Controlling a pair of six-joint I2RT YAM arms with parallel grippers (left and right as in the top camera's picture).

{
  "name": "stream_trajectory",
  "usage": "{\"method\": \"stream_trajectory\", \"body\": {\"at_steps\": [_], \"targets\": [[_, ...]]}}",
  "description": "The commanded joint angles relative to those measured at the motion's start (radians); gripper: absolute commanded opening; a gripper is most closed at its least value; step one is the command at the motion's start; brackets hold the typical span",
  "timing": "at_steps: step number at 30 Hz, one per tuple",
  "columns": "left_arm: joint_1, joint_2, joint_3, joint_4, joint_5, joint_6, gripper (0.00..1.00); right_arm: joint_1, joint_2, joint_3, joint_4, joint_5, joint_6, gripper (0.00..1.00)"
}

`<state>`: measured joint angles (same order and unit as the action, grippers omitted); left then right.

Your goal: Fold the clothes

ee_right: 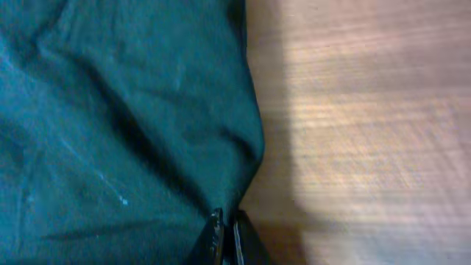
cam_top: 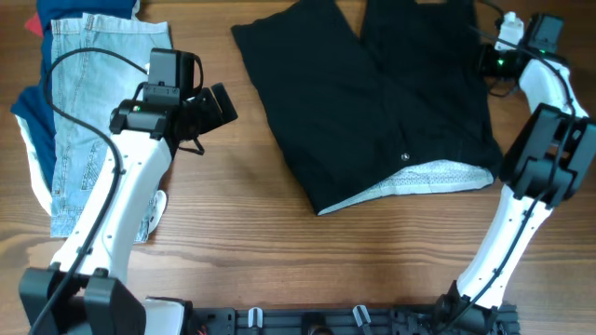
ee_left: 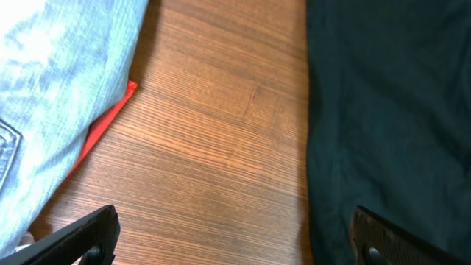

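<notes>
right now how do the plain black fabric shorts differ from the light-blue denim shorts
The black fabric shorts lie spread alone on the wooden table, white speckled waistband lining showing; the light-blue denim shorts lie atop other garments. The right gripper pinches the black shorts' edge; no gripper touches the denim ones. Both lie flat.

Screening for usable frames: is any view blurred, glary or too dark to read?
Overhead: sharp, evenly lit, though the black shorts show few folds. Left wrist: crisp wood grain on the table, no glare. Right wrist: soft and smeared, with a washed-out bright patch on the wood and a shadow band along the shorts' edge.
</notes>
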<state>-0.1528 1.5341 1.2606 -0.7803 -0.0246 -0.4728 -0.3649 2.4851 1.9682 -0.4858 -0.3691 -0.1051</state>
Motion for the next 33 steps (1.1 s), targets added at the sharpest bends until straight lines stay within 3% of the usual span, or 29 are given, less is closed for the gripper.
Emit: {"method": "stream_trajectory", "body": {"at_steps": [1, 5, 9, 13, 15, 18, 22, 26, 33], "targets": [[-0.024, 0.034, 0.002, 0.008, 0.016, -0.002, 1.0, -0.051, -0.103, 0.023, -0.082, 0.084, 0.034, 0.04], [-0.043, 0.071, 0.002, 0.03, 0.016, 0.001, 1.0, -0.098, -0.132, 0.023, -0.182, 0.114, 0.09, 0.04], [-0.065, 0.113, 0.002, 0.08, 0.021, 0.022, 1.0, -0.158, -0.139, 0.023, -0.27, 0.165, 0.236, 0.07], [-0.096, 0.154, 0.002, 0.141, 0.051, 0.029, 1.0, -0.207, -0.167, 0.023, -0.35, 0.128, 0.224, 0.44], [-0.118, 0.178, 0.002, 0.188, 0.112, 0.072, 1.0, -0.215, -0.201, 0.023, -0.374, 0.097, 0.206, 0.72], [-0.161, 0.215, 0.002, 0.239, 0.179, 0.08, 1.0, -0.209, -0.265, 0.023, -0.399, 0.087, 0.182, 1.0], [-0.235, 0.265, 0.002, 0.246, 0.237, 0.078, 1.0, -0.167, -0.344, 0.023, -0.397, 0.081, 0.183, 1.0], [-0.317, 0.298, 0.002, 0.253, 0.406, 0.072, 0.94, -0.105, -0.348, 0.02, -0.392, 0.085, 0.181, 1.0], [-0.42, 0.305, 0.002, 0.22, 0.416, 0.069, 0.93, -0.032, -0.347, 0.02, -0.359, 0.085, 0.183, 1.0]]}}
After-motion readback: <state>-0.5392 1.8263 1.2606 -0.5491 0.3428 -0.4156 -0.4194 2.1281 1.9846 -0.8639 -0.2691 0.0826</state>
